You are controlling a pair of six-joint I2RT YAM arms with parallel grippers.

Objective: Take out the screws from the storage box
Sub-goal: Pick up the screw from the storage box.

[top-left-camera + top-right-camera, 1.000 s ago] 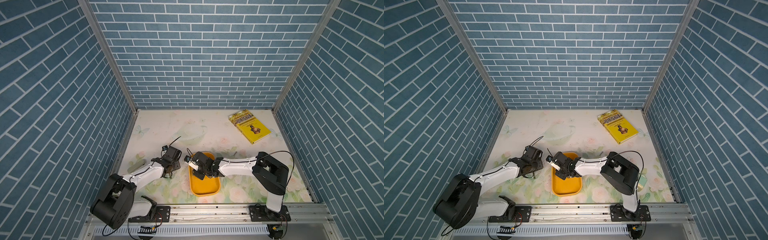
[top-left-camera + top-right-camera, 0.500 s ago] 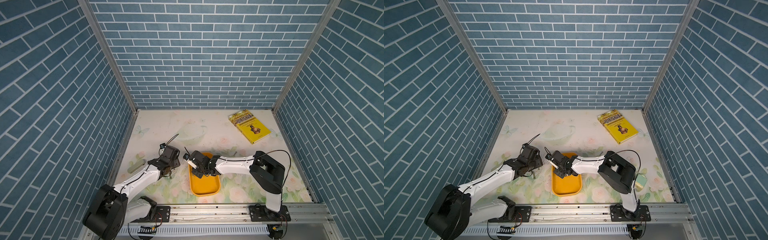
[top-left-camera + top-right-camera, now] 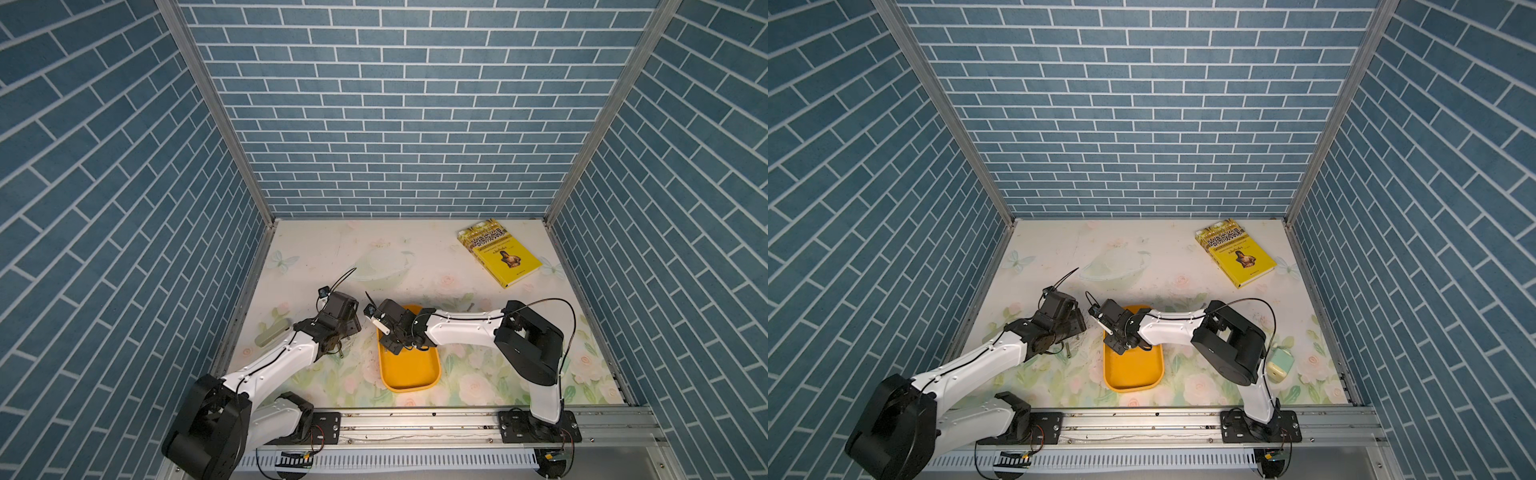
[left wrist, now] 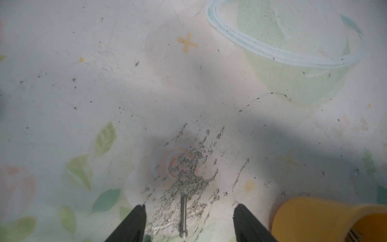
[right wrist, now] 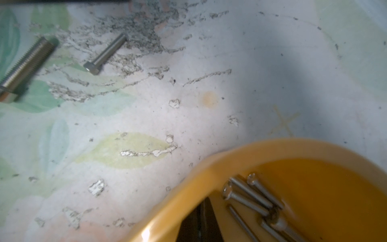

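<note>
**Bimanual cell, top and wrist views.** We see the storage box (image 3: 415,370), a shallow orange-yellow tray, lying flat on the floral mat (image 3: 374,257) near the front rail, between the two arm bases.

In the right wrist view a cluster of slim silvery screws (image 5: 254,198) lies in one rounded corner of the tray. We count at least five, some overlapping. The right gripper (image 5: 200,223) reaches down inside that same corner, just beside the cluster. Its two dark fingers are pressed together, and we see no screw between them.

The left gripper (image 4: 189,207) hangs low over the mat near the tray's far left corner, its jaws spread wide. Between them, touching neither finger, a smooth-shank screw (image 4: 183,213) lies on a scuffed grey patch of the mat, outside the box. The right wrist view shows what appears to be the same screw. Near it, also on the mat, lies a thicker threaded bolt (image 5: 27,65).

In both top views a yellow book (image 3: 1239,257) with a brown figure lies flat at the far right of the mat, well apart from the tray. In a top view a pale green block (image 3: 1279,365) sits near the right arm's base.
</note>
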